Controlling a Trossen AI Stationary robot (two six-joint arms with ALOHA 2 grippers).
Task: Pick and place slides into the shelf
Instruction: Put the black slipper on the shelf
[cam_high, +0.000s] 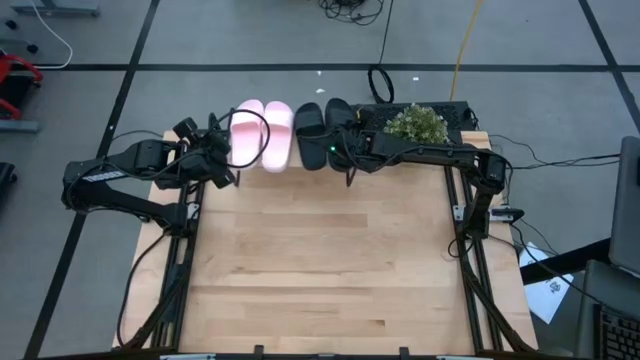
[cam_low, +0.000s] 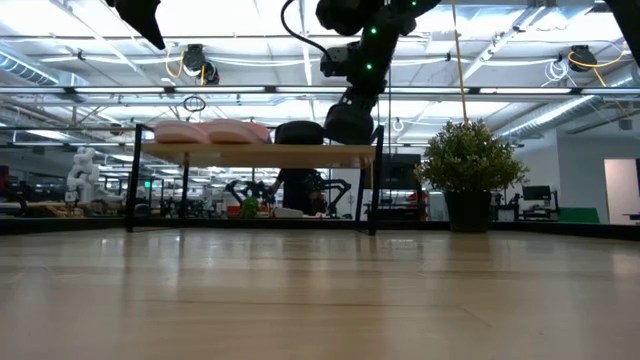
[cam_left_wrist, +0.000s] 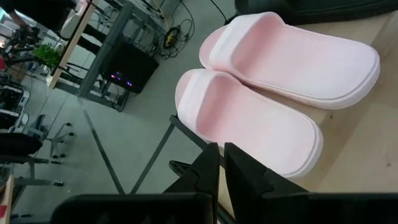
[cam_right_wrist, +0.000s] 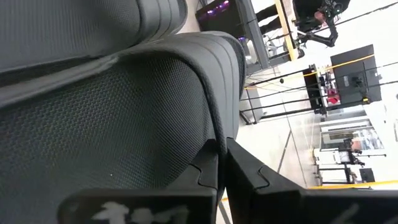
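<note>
Two pale pink slides (cam_high: 262, 134) and two black slides (cam_high: 322, 130) lie side by side, soles down, on the shelf (cam_low: 260, 155) at the table's far edge. In the low view the pink pair (cam_low: 212, 131) and one black slide (cam_low: 299, 131) show on the plank. My left gripper (cam_high: 228, 152) is shut and hovers just left of the leftmost pink slide (cam_left_wrist: 249, 121), by the shelf's left end, touching nothing. My right gripper (cam_high: 342, 143) is shut at the rightmost black slide (cam_right_wrist: 112, 106); in the low view it (cam_low: 350, 122) hides that slide. My right gripper has its shut fingertips (cam_right_wrist: 239, 158) against the side rim (cam_right_wrist: 217, 134) of the rightmost black slide, which runs down to the tips. The slide is tilted, not yet flat on the shelf top. Whether the rim is pinched or only touched, I cannot tell.
A potted green plant (cam_high: 417, 123) stands right of the shelf at the table's far right corner, also seen in the low view (cam_low: 468, 165). The shelf's thin black legs (cam_low: 375, 185) stand on the wooden tabletop (cam_high: 320, 260). Cables trail on the floor beyond.
</note>
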